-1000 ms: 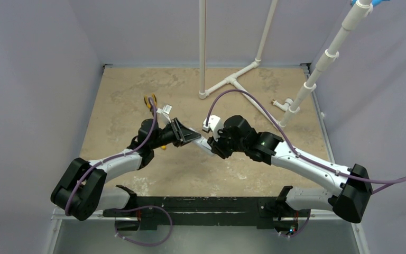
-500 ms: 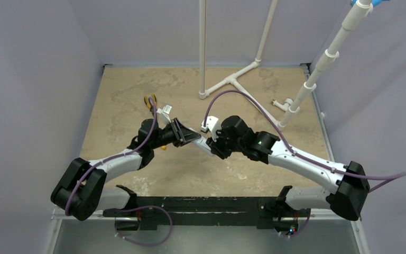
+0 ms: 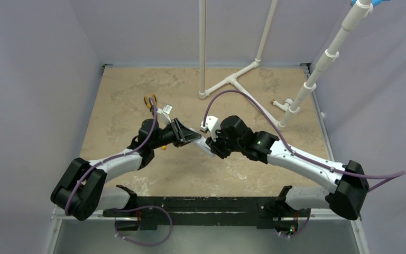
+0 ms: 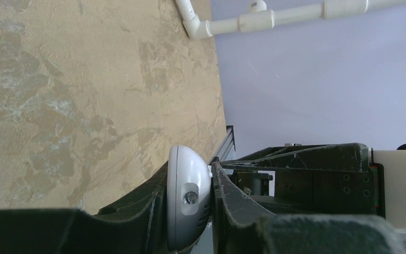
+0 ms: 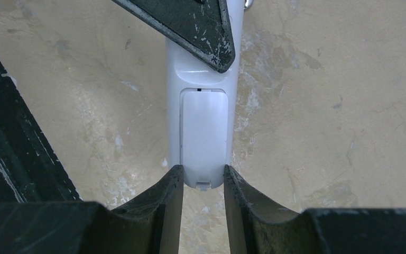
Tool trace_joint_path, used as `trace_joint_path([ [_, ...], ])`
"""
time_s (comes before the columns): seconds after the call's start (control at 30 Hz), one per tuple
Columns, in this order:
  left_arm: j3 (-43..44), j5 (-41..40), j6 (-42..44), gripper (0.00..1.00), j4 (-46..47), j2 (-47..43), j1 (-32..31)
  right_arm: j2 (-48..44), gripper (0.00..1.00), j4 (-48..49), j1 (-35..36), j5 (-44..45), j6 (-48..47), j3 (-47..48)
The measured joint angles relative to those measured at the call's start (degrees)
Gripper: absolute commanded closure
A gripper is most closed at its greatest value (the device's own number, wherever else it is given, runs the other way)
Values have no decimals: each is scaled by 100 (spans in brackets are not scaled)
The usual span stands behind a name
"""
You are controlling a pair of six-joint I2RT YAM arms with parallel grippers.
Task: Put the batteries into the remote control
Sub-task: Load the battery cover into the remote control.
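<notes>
The white remote control (image 3: 204,143) is held above the table between both grippers. My left gripper (image 3: 192,137) is shut on one end of it; in the left wrist view that rounded end (image 4: 187,203) sits clamped between my fingers (image 4: 190,182). My right gripper (image 3: 214,146) is shut on the other end. The right wrist view shows the remote's back (image 5: 203,127) with the battery cover closed, its tip pinched between my fingers (image 5: 202,179). The left gripper's finger (image 5: 190,24) crosses the top of that view. The batteries are out of view.
White pipes (image 3: 232,79) stand on the table at the back, and a jointed white pipe (image 3: 317,69) leans at the right. A yellow-handled tool (image 3: 150,100) lies behind the left gripper. Purple walls enclose the table on three sides.
The right arm's elbow and base link have shifted slightly left. Both grippers stay shut on the remote in about the same place.
</notes>
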Motion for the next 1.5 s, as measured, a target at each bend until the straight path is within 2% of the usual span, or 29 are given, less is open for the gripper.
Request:
trace_joint_path([
  [0.6,59,-59,0,100,-35,0,-7,164,70,35,0,-4,24,81],
  [1.2,59,-59,0,100,-35,0,-35,162,54,258,0,-26,42,81],
  [1.37,59,-59,0,100,-35,0,-35,151,42,302,0,-24,46,81],
  [1.5,59,-59,0,100,-35,-13,-35,35,38,354,0,-20,81,79],
])
